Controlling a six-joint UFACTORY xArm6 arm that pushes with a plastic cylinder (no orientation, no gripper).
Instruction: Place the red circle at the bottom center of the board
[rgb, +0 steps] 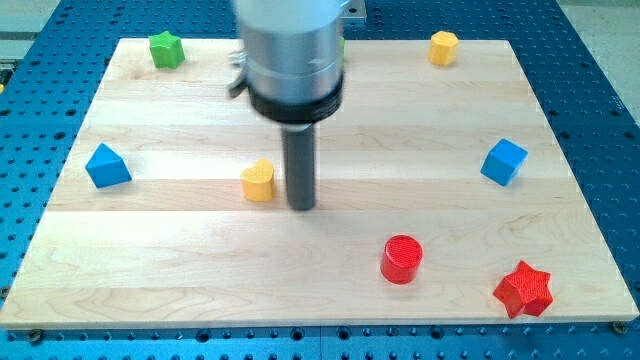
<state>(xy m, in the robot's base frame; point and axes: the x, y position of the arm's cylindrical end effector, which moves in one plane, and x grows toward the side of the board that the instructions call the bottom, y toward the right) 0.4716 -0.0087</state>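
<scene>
The red circle (402, 259) lies on the wooden board (200, 280) toward the view's bottom right of centre. My tip (301, 206) stands near the board's middle, up and to the left of the red circle, with a clear gap between them. A yellow block (258, 181) sits just left of my tip, close to it but apart.
A red star (523, 289) lies at the bottom right. A blue cube (503, 161) is at the right, a blue block (106, 166) at the left. A green star (166, 48) is at the top left, a yellow block (443, 47) at the top right.
</scene>
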